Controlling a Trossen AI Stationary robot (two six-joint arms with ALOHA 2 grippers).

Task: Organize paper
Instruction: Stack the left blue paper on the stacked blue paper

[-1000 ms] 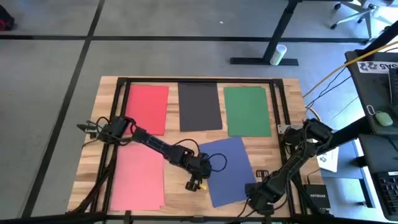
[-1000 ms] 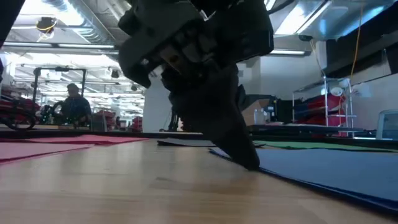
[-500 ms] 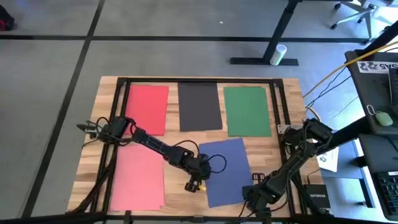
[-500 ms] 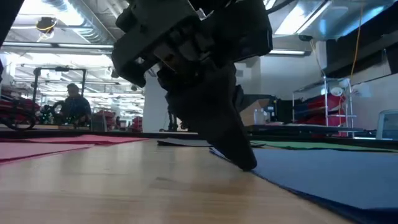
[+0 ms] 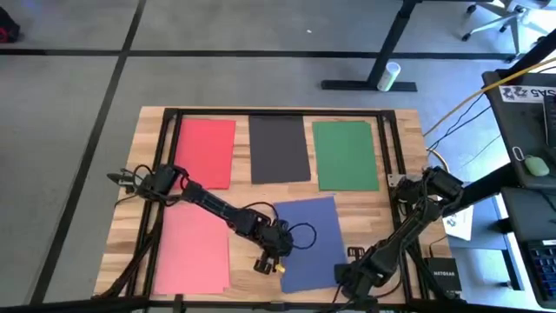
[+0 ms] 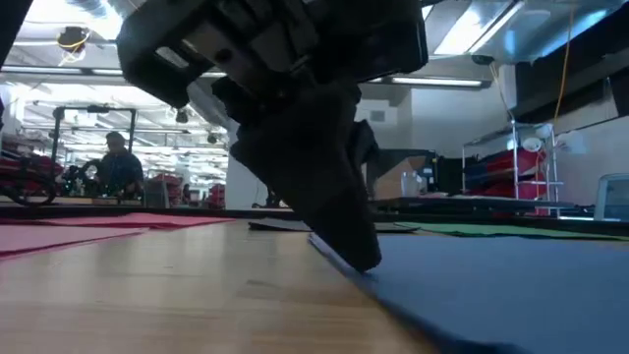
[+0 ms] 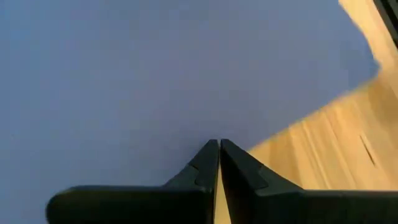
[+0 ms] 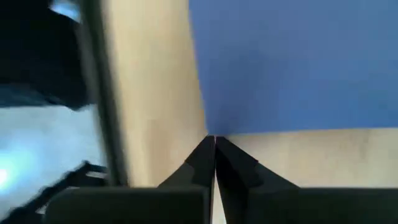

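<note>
While the red sheet [image 5: 206,151] and pink sheet [image 5: 192,246] lie flat on the surface's [image 5: 391,221] left, the left tool [image 5: 270,259], fingers clenched together with tips pressed on the blue sheet [image 5: 311,241], has dragged that sheet leftward toward the pink one, likely nearing a tidy lower row. The black sheet [image 5: 279,148] and green sheet [image 5: 345,154] are unmoved. The right tool [image 5: 348,275], also clenched, has followed to the blue sheet's near right corner; the surface's dark frame rail [image 5: 401,169] runs close beside it.
</note>
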